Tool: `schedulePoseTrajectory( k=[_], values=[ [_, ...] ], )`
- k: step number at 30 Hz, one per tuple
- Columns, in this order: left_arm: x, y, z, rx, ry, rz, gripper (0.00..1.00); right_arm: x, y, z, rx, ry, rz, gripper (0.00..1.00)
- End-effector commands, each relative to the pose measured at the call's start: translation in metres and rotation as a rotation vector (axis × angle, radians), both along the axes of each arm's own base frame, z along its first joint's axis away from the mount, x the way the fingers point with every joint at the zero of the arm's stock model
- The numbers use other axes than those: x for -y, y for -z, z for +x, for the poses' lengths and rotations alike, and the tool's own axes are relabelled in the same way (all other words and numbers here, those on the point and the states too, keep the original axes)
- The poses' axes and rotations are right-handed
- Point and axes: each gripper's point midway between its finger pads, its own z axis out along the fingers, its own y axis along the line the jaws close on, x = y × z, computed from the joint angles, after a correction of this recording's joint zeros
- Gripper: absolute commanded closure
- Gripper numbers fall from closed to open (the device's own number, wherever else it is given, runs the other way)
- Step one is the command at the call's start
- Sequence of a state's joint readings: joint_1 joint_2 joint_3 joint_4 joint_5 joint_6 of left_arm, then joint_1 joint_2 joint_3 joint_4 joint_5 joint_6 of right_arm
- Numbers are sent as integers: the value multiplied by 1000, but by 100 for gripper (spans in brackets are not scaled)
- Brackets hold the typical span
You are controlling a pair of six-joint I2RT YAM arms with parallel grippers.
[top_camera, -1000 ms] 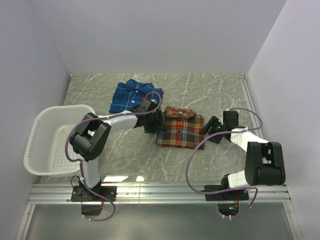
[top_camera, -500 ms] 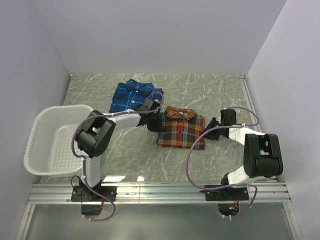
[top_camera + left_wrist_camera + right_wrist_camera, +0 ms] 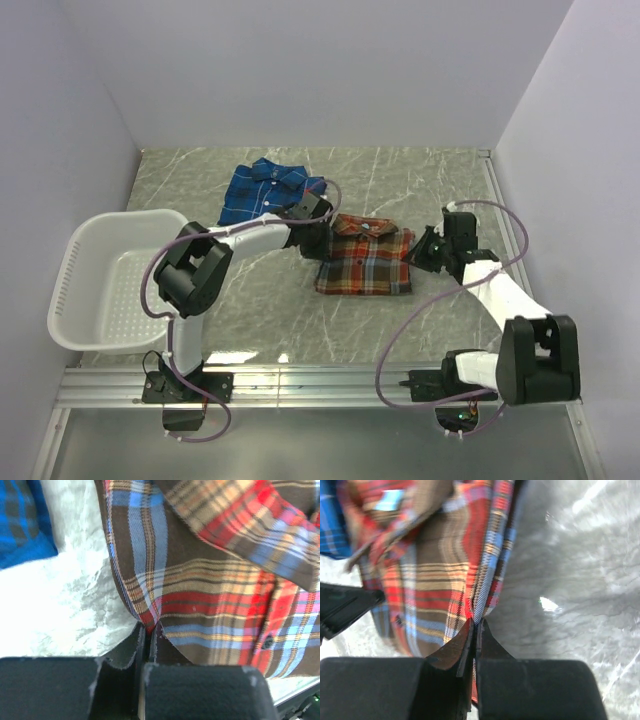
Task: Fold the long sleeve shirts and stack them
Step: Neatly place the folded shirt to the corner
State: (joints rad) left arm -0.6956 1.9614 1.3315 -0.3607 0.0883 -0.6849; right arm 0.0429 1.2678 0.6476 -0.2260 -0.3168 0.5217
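**While both claws pinch its edges, the red-orange shirt (image 3: 362, 262) lies folded mid-table**

Seen from above, it forms a soft plaid rectangle on the veined marble table (image 3: 420, 180), with the blue shirt (image 3: 262, 190) folded just far-left. The left gripper (image 3: 318, 240) meets its left edge, the right gripper (image 3: 420, 250) its right. At the left wrist, black fingers (image 3: 125, 655) nip the woven hem with almost no gap. At the right wrist, tapered fingers (image 3: 451, 650) clamp the opposite hem likewise.
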Motion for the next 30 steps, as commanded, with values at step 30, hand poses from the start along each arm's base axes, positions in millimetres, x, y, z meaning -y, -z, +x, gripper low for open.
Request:
schedulePoseTrajectory(
  k=[30],
  values=[
    [-178,-205,185,670,-363,345,99,-170,-163,143,511,-247,150,100]
  ],
)
